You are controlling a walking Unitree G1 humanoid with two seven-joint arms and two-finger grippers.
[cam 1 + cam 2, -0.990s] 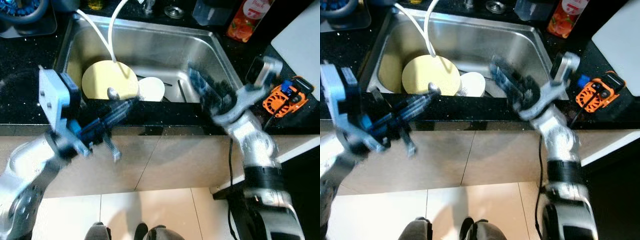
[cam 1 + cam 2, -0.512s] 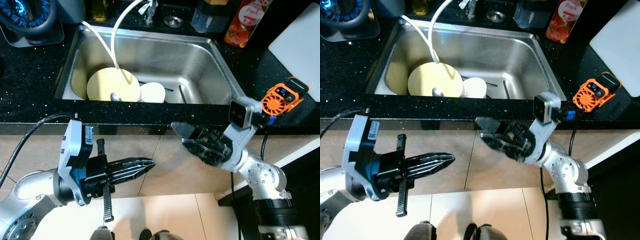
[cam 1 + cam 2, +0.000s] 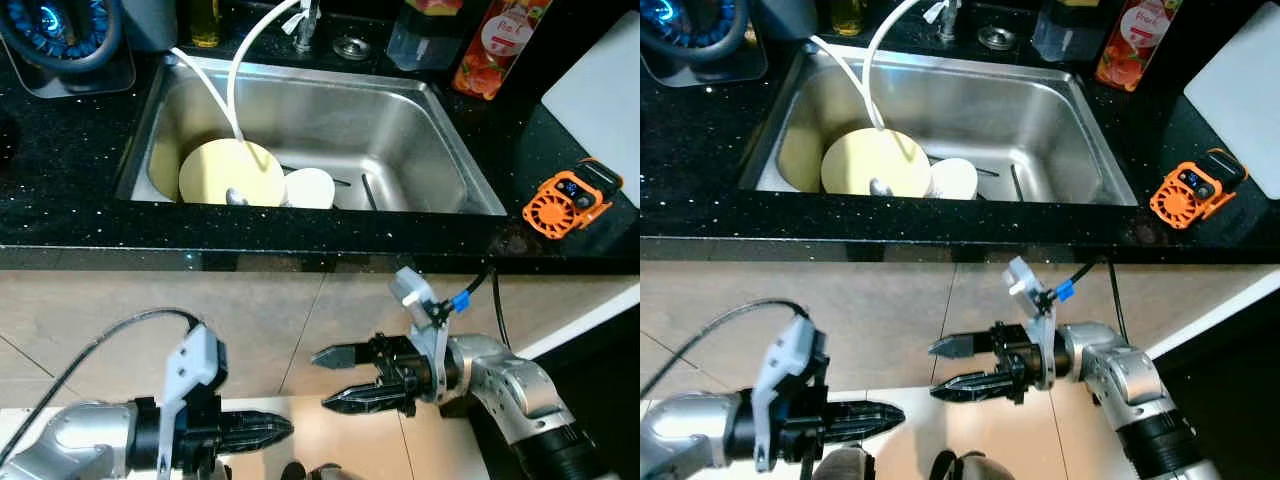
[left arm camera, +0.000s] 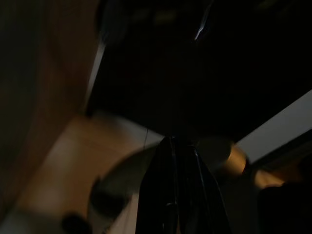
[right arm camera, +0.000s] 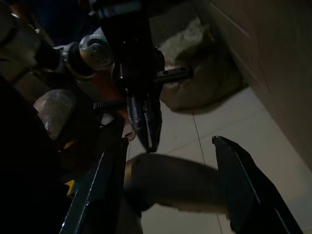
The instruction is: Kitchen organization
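Black speckled counter: running across the scene, the steel sink sitting sunk into its middle

Sink: holding a pale yellow plate leaning at its near left, a spoon lying against the plate's near edge, a white bowl just beside the plate on the right, and a dark utensil lying on the sink floor right of the bowl; two white hoses curving down into the sink from the back rim

Tan cabinet front: standing below the sink's near edge, pale floor tiles showing beneath it

White board: lying on the counter well right of the sink

Round blue-lit appliance: sitting on the counter beyond the sink's left back corner

Red-labelled bottle and clear container: standing behind the sink's right back corner

Orange and black gadget: resting on the counter right of the sink

Right gripper: hanging low in front of the cabinet, below the sink, fingers spread apart and pointing left, holding nothing

Left gripper: hanging lower still, below the sink's left half, fingers pressed together with nothing between them; in the left wrist view the fingers are showing as one dark closed wedge
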